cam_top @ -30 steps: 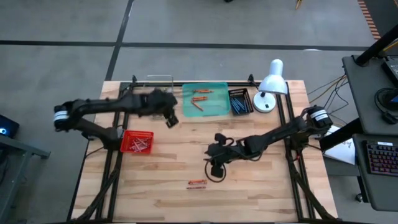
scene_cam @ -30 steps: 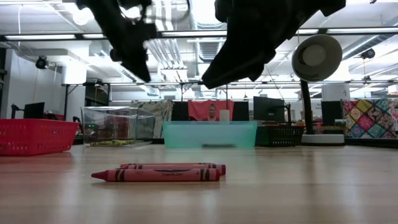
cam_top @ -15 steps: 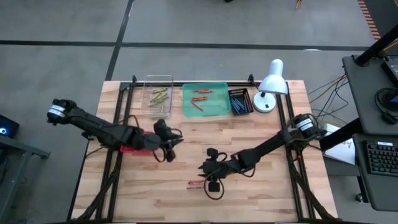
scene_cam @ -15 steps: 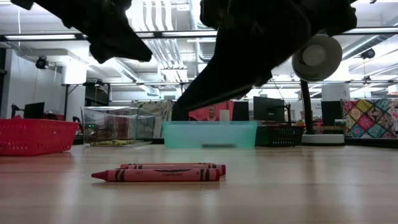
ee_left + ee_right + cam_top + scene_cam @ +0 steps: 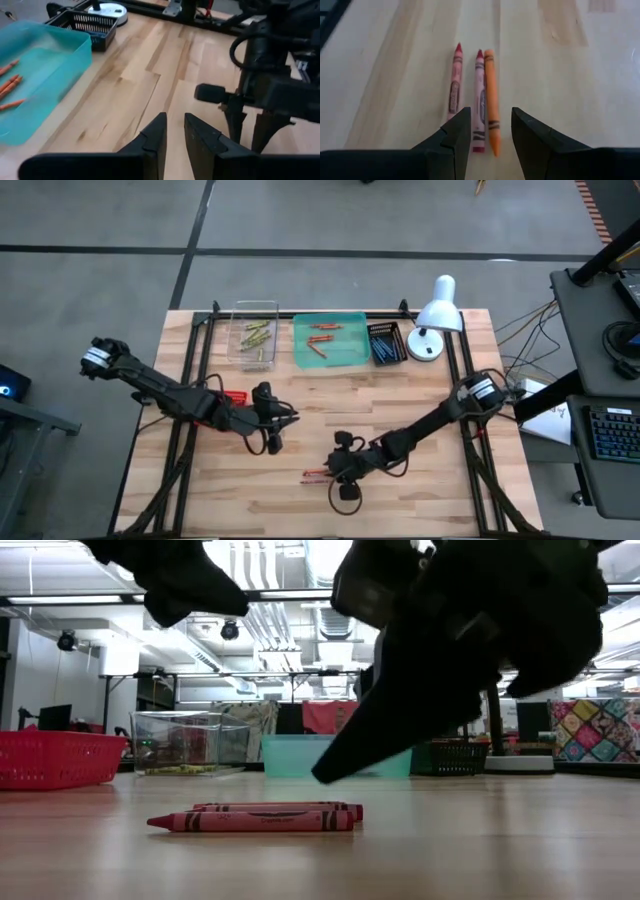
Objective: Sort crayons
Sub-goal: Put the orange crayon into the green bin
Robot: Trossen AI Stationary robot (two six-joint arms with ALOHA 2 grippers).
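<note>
From above, the right hand [image 5: 322, 473] hangs over the front middle of the wooden surface [image 5: 430, 500], its fingers partly open and empty, directly at a small cluster of loose crayons [image 5: 316, 474]. The left hand [image 5: 273, 442] is up and to the left of it, over bare wood, with the red basket [image 5: 235, 396] just behind its arm. Well beyond both hands, along the far edge, stand a clear bin [image 5: 254, 336] with yellow-green crayons, a teal tray [image 5: 330, 340] with orange ones, a dark basket [image 5: 386, 343] with blue ones, and a white lamp [image 5: 436, 317].

At surface height, two red crayons [image 5: 255, 817] lie side by side on the wood, and the right hand's dark tip [image 5: 335, 770] points down just above and to their right, not touching them. The left hand [image 5: 200, 585] is higher up.

The left wrist camera shows its fingers [image 5: 155, 137] narrowly parted with nothing between them, over bare wood, the teal tray [image 5: 75, 55] off to one side.

The right wrist camera shows its fingers [image 5: 460, 132] partly open, with two red crayons [image 5: 479, 100] and an orange crayon [image 5: 491, 102] lying parallel just ahead, reaching into the gap.
</note>
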